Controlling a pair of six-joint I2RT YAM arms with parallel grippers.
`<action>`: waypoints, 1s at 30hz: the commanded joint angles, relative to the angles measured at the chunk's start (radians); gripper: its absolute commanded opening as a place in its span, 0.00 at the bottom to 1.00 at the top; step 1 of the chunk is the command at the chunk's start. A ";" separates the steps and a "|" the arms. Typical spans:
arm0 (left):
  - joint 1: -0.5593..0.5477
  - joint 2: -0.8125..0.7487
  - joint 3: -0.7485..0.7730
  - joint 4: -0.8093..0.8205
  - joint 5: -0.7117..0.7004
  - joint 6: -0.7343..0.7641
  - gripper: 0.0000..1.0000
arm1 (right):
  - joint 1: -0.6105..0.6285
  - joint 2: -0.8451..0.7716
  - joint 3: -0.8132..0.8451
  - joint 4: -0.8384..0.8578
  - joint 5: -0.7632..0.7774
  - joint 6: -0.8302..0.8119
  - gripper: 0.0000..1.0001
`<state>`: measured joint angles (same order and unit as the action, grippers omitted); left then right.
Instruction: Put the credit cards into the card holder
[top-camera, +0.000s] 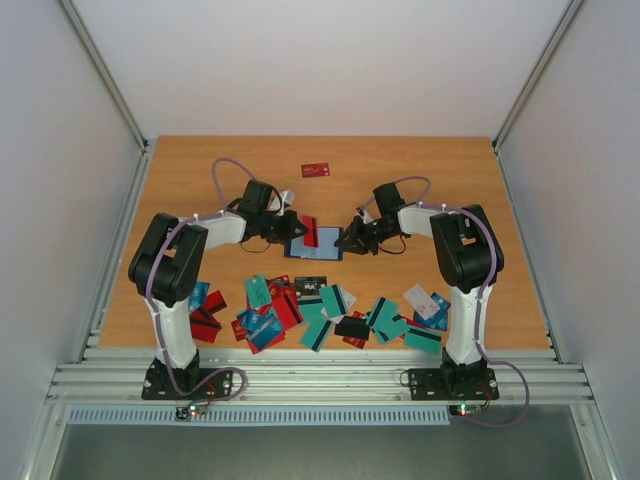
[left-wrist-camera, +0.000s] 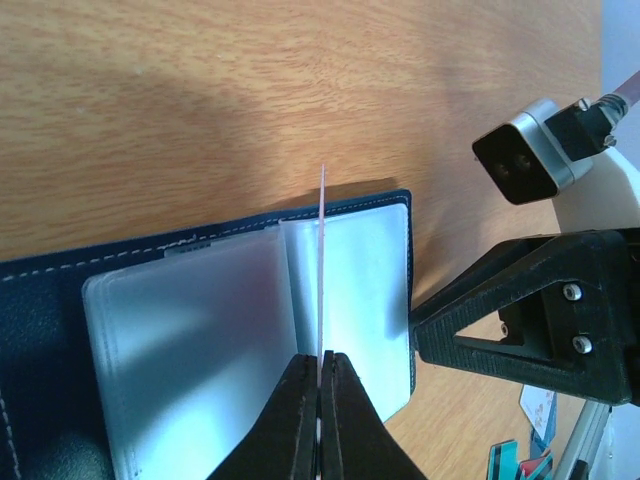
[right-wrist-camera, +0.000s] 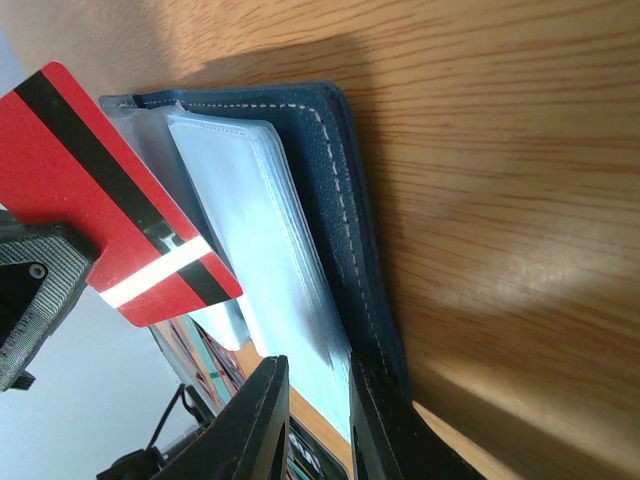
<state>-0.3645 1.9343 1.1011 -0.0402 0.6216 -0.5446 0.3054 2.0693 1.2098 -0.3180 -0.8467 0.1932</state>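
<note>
Left wrist view: a red credit card (left-wrist-camera: 322, 250), seen edge-on as a thin line, stands upright above the open card holder (left-wrist-camera: 60, 330), clenched between the fingertips of the left tool (left-wrist-camera: 320, 378). The card is judged light, stiff and slick. A pinch at one long edge, as here, leaves the free edge clear to enter a pocket, though a slight tilt could let it skate across the glossy clear sleeves (left-wrist-camera: 190, 340). The holder lies opened on the tabletop (left-wrist-camera: 200, 90), between the two arms. It looks soft and light, and likely to slide unless pinned. Right wrist view: the right tool (right-wrist-camera: 318, 385) straddles the holder's edge with its fingers still part open, not yet gripping cover and sleeve together. Which pocket mouth faces the card cannot be told. Loose credit cards (top-camera: 320, 310) lie heaped near the arm bases.
</note>
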 joint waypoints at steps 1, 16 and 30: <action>0.007 0.024 -0.026 0.094 0.007 0.035 0.00 | 0.003 0.050 -0.032 -0.046 0.037 -0.019 0.20; 0.006 0.056 -0.047 0.155 0.039 0.018 0.00 | 0.005 0.064 -0.030 -0.049 0.031 -0.021 0.19; 0.013 0.034 -0.033 0.104 0.022 0.094 0.00 | 0.004 0.079 -0.021 -0.058 0.021 -0.030 0.19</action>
<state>-0.3534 1.9625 1.0557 0.0677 0.6567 -0.5030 0.2962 2.0861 1.2072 -0.3065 -0.8890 0.1806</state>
